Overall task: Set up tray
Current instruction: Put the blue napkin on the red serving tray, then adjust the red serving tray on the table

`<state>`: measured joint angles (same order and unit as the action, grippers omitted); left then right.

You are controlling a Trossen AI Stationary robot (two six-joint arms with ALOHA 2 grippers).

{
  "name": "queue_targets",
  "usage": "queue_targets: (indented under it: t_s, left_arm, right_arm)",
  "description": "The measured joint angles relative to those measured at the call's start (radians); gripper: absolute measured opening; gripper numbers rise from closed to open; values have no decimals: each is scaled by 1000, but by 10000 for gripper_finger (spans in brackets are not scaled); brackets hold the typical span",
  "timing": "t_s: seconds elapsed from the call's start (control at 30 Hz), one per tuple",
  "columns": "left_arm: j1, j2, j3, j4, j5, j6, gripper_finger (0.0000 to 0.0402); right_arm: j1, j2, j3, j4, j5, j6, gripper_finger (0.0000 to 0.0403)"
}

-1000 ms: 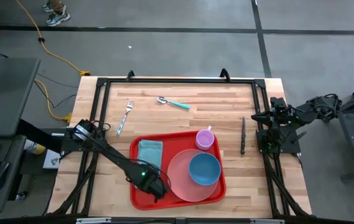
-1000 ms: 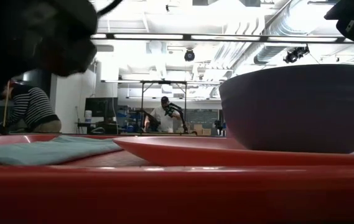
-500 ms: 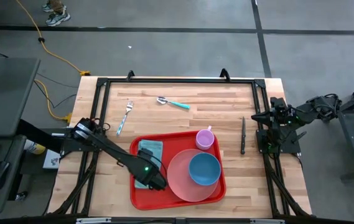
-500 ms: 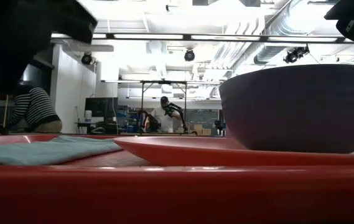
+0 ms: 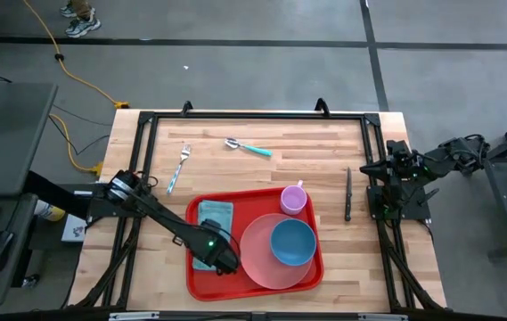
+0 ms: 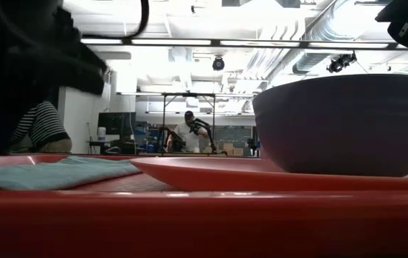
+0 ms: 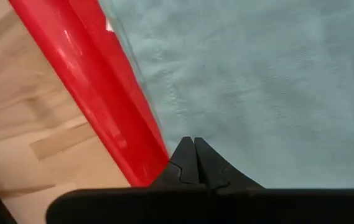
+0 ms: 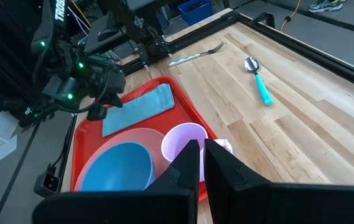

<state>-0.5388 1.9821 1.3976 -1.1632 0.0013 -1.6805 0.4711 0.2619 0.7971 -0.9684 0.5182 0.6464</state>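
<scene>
The red tray (image 5: pixel 251 198) lies on the near middle of the wooden table. On it are a teal napkin (image 5: pixel 216 214) lying flat at its left, a pink plate (image 5: pixel 255 259) with a blue bowl (image 5: pixel 291 242) on it, and a pink cup (image 5: pixel 293 198). My left gripper (image 5: pixel 224 263) is shut and points down over the napkin's (image 7: pixel 257 81) near left part, close to the tray's left rim (image 7: pixel 96 87). My right gripper (image 8: pixel 201 149) is shut, with nothing in it, raised at the table's right edge. My left gripper's shut fingertips (image 7: pixel 189 155) stand at the napkin's near left edge (image 7: pixel 177 118), beside the tray's rim, coming from above. I cannot tell whether they touch the cloth.
A fork (image 5: pixel 178 166) and a teal-handled spoon (image 5: pixel 249 147) lie on the bare wood beyond the tray. A dark knife (image 5: pixel 347 194) lies to the tray's right. A black frame runs round the table's edges.
My left gripper has shifted a little toward the table's far edge over the tray's near left part. It has tipped to point more steeply down at the napkin and stayed shut.
</scene>
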Motion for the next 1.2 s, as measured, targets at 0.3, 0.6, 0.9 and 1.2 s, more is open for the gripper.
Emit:
queue_targets:
  t_s: [0.3,0.6,0.9,1.2]
  left_arm:
    - [-18,55,11,98,94,28,8]
    - [-47,73,88,161,142,3,8]
    - [-45,73,147,227,147,34,8]
    - [-44,72,148,225,12,-7,8]
  right_arm:
    - [0,0,0,0,0,4,0]
    - [0,0,0,-1,5,2,0]
    - [0,0,0,-7,6,-8,0]
    - [0,1,0,-7,3,-19,0]
